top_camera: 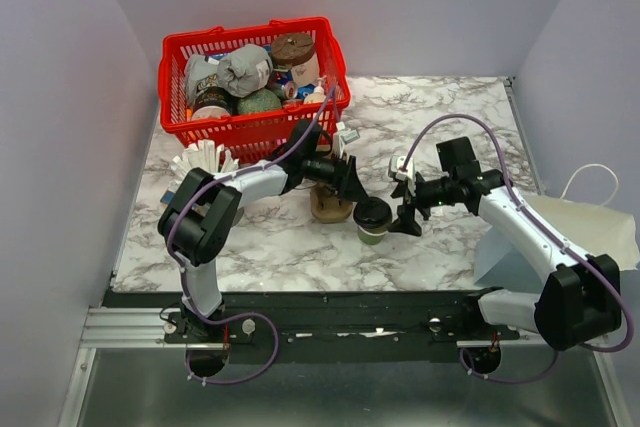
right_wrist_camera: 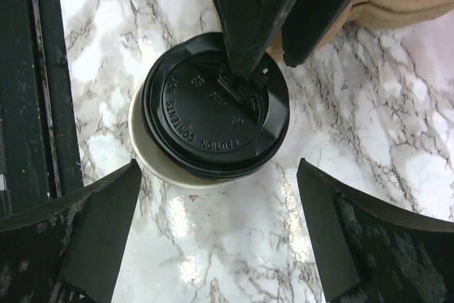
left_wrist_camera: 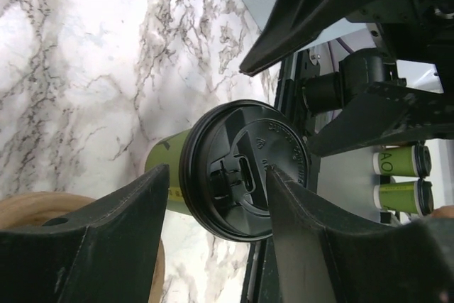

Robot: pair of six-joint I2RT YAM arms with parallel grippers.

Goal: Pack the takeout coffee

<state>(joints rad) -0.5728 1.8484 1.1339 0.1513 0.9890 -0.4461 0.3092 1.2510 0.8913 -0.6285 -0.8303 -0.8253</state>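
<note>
- Two grippers crowd one small spot: left gripper (left_wrist_camera: 218, 169) parted and gripping nothing, one fingertip (right_wrist_camera: 241, 44) resting on top of the black lid (right_wrist_camera: 206, 115), the other just outside its rim.
- Right gripper (right_wrist_camera: 220, 175) spread wide and empty, one finger on each side of the green paper cup (left_wrist_camera: 159, 164), clear of both walls.
- Cup upright on the marble table (top_camera: 450, 117), between the two arms and just beside a tan moulded cup carrier.
- Lid on top but tilted, with a crescent of cream rim bare on one side.
- Reads as the lidding step, not yet done: lid sitting on, not snapped home.
- Next move, by judgement: left gripper closing on the lid, then a low, gentle grip on the cup wall, against denting the paper.
- Risk: an off-centre grip tipping the cup or popping the lid off.
- Further out: red basket (top_camera: 240, 132) of oddments at the far edge, white bag (top_camera: 590, 222) at the right, both well apart from the cup.
</note>
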